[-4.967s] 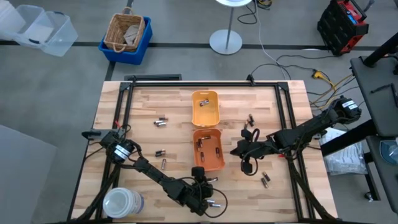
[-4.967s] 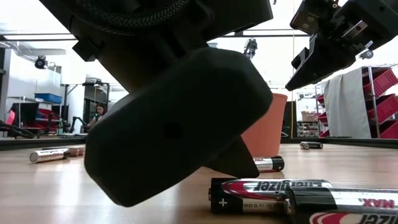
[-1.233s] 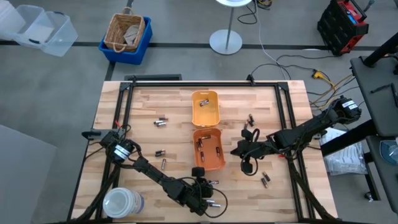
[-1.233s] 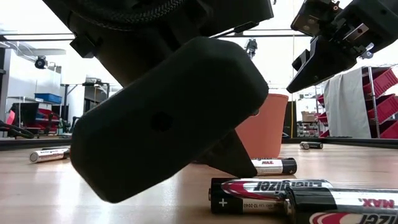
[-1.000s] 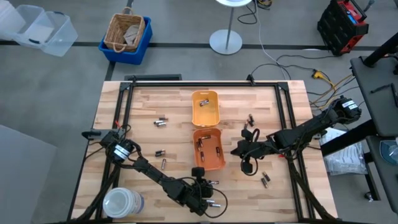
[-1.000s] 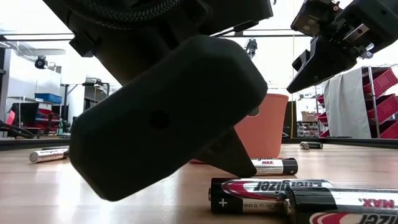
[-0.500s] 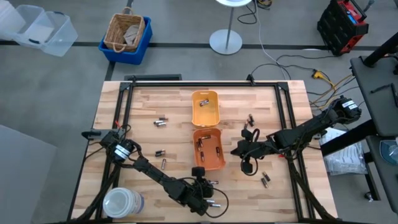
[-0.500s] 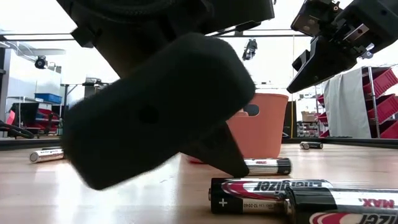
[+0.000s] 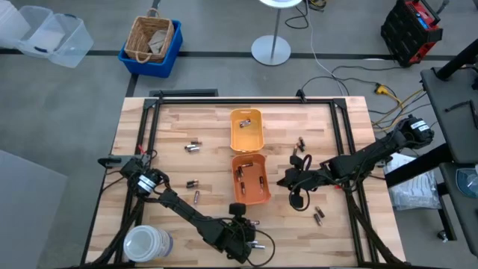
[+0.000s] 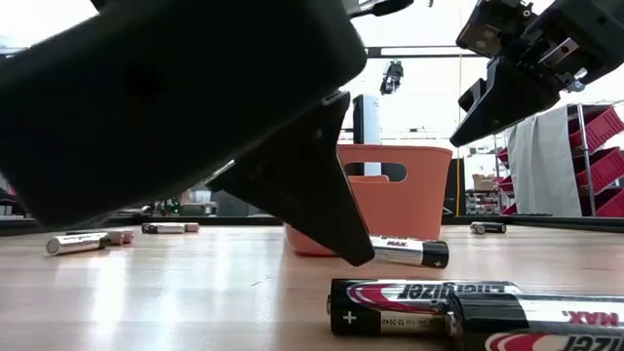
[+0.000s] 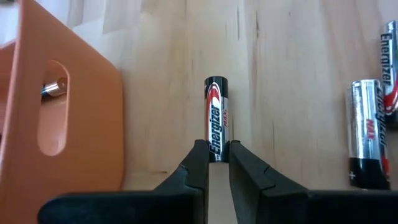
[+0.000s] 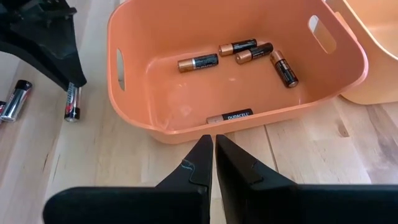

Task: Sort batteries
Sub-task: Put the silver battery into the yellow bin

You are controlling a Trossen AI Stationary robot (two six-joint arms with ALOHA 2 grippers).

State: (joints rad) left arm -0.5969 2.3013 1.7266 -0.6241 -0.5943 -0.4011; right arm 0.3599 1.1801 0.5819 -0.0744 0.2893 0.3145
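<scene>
Pick-up step, by the look of it: at the desk's (image 9: 172,168) near edge, left gripper (image 11: 217,163) down low, jaws pinching the end of a battery (image 11: 217,118) lying flat beside the orange tray (image 9: 249,179). Next, probably: lift clear and drop in a tray. Farther off, right gripper (image 12: 212,147) waiting beside that tray, jaws pressed together, above it.

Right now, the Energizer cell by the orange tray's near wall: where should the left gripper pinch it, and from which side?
Pinch the battery across its round barrel, coming straight down. It lies flat beside the orange tray, and the left gripper already straddles its near end; a pinch closer to mid-length would likely hold steadier.
</scene>
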